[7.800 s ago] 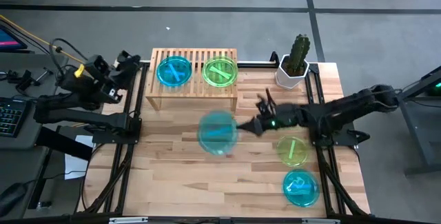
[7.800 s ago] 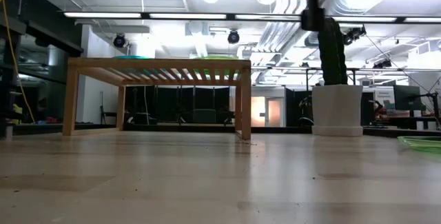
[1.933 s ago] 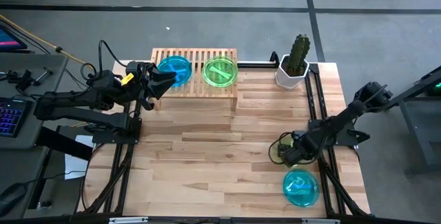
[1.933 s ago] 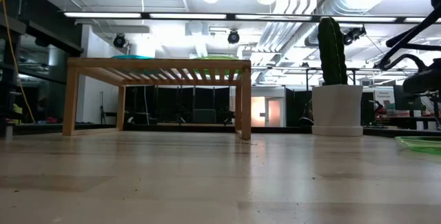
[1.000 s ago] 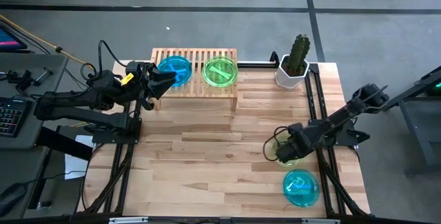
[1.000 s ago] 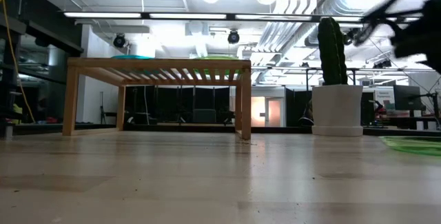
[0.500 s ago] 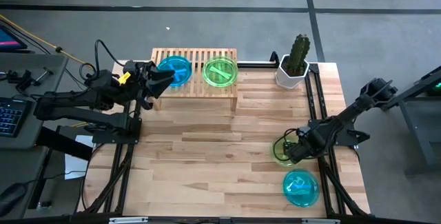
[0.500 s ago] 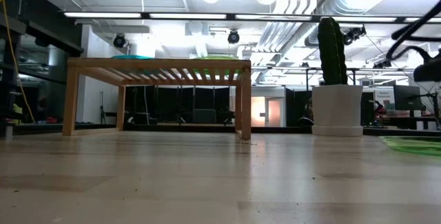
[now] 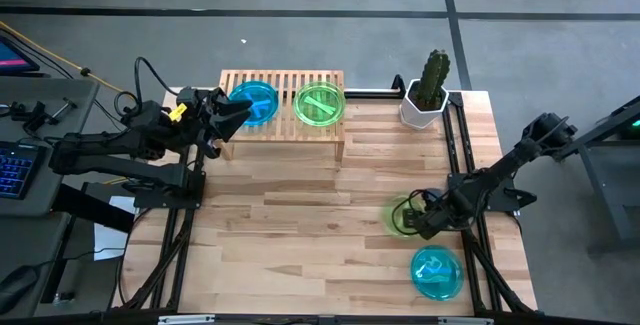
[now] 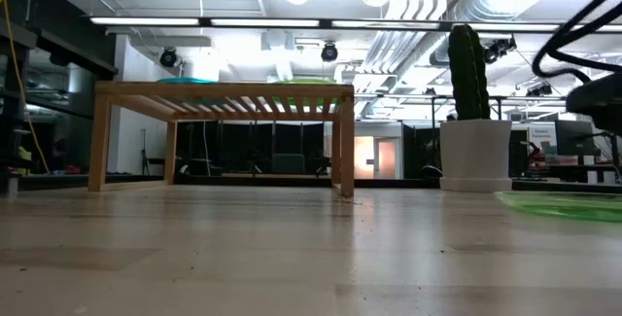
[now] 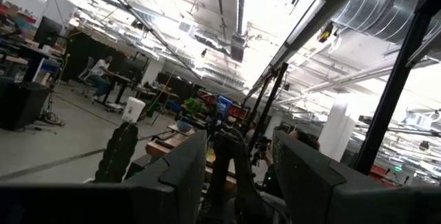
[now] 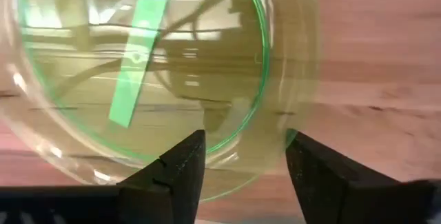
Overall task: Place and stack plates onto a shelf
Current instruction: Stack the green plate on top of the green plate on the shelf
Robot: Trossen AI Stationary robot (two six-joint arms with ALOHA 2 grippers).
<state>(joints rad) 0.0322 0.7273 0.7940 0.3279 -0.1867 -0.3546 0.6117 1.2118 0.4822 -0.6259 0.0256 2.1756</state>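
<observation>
Right gripper, fingers parted, straddles the rim of a yellow-green plate on the table.

The right hand is lowered close to the tabletop near its right edge, fingers parted. The left hand waits raised at the far left, fingers partly open, tilted upward.

A cactus stands upright in its white pot at the bench's far right corner. Off the bench's left side, a keyboard sits on a side desk.
</observation>
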